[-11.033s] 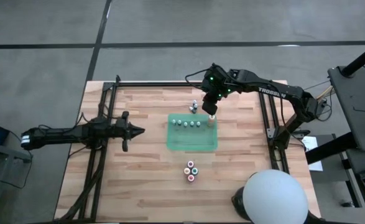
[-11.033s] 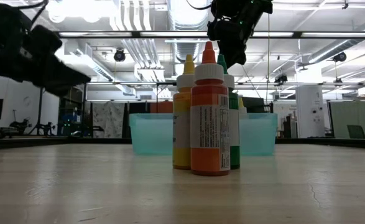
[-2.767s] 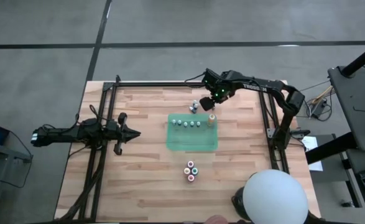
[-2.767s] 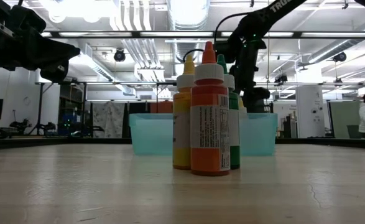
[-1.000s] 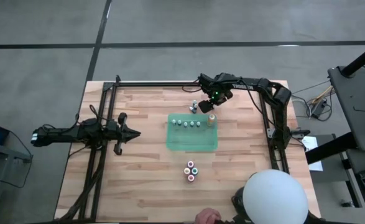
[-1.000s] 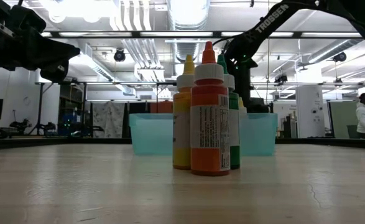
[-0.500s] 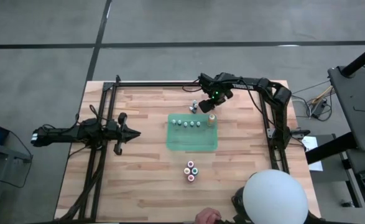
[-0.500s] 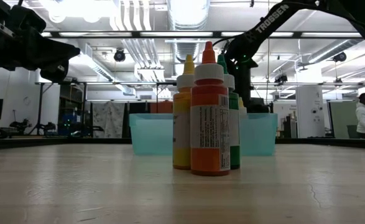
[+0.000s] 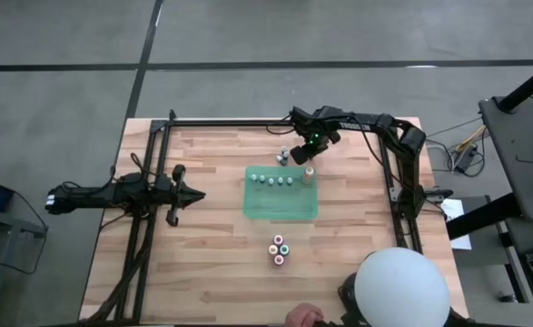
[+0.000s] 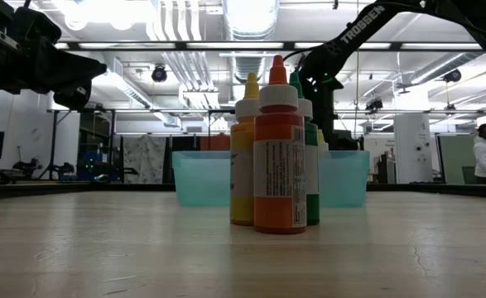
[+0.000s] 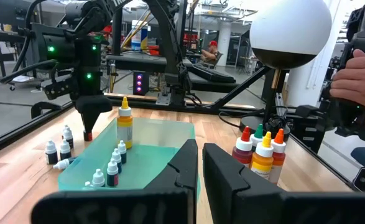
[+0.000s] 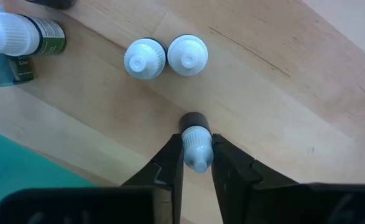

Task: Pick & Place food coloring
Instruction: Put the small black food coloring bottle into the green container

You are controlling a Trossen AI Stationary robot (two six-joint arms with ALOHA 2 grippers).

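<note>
Right wrist view: end effector [image 12: 198, 163] pinches ridged, cone-tipped plastic bottle [image 12: 196, 144]

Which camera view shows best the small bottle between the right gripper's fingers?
The right wrist view: the small bottle sits clearly between the right gripper fingers. High view hides it under the arm; left wrist view shows only the gripper tip.

Bottle cluster [image 10: 277, 149] upright on table [image 10: 102, 248], tray [image 10: 201, 177] behind.

Pale matt planked wood table [image 9: 212, 245], translucent glossy teal plastic tray [image 11: 157, 149], smooth white-capped plastic bottles [image 12: 166, 57].
</note>
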